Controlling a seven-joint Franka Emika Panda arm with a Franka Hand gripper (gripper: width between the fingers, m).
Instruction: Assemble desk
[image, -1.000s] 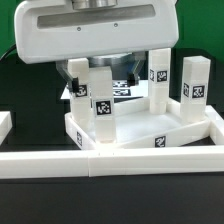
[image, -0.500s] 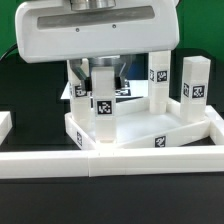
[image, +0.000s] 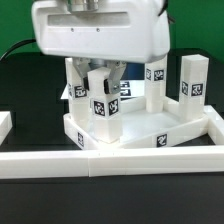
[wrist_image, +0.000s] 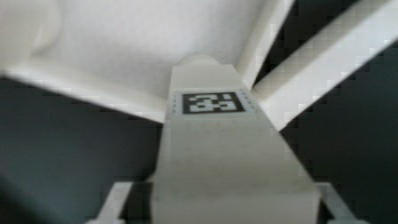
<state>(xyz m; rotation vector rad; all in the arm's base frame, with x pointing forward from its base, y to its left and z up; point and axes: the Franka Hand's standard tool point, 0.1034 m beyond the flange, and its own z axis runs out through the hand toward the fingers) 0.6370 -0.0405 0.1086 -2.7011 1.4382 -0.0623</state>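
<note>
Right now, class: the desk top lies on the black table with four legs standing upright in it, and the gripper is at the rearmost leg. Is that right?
One slip: the gripper is at the front leg, nearest the border wall, as the exterior view shows. The rest stands: desk top, four upright legs.

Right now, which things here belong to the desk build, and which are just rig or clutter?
Job:
desk top
front leg the gripper is around
back legs

Not job:
white border wall
marker board behind the legs
</note>
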